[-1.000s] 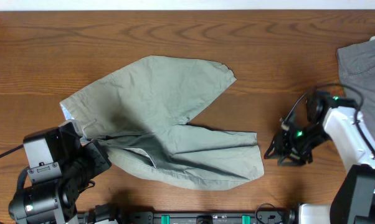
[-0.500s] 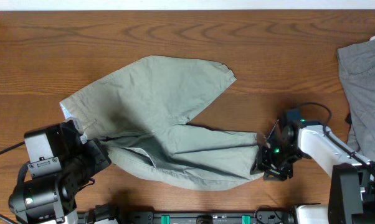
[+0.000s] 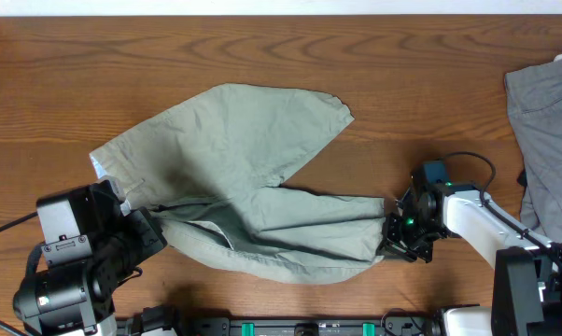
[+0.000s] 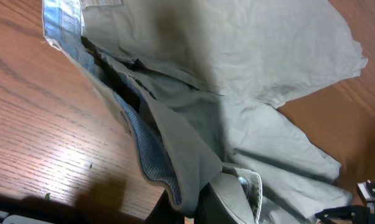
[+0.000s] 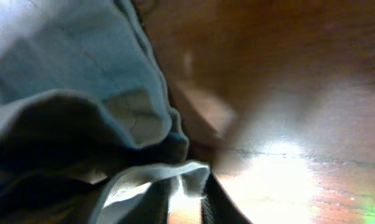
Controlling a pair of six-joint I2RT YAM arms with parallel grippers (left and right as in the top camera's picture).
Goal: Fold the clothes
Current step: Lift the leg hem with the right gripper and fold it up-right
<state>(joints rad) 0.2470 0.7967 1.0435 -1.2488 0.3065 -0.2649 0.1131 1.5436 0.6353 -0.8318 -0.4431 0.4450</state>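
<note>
Shorts (image 3: pixel 253 159): likely light, limp, wrinkly cotton. Left gripper (image 3: pixel 148 231) clamped on waistband (image 4: pixel 141 146); right gripper (image 3: pixel 390 235) closing on leg hem (image 5: pixel 156 177). Cloth lies between both jaws. Best holds: those stitched edges.

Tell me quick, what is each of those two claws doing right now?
Left gripper: closed, pinching the waistband of the pale khaki-green cotton shorts.
Right gripper: closing on the same shorts' leg hem.
</note>
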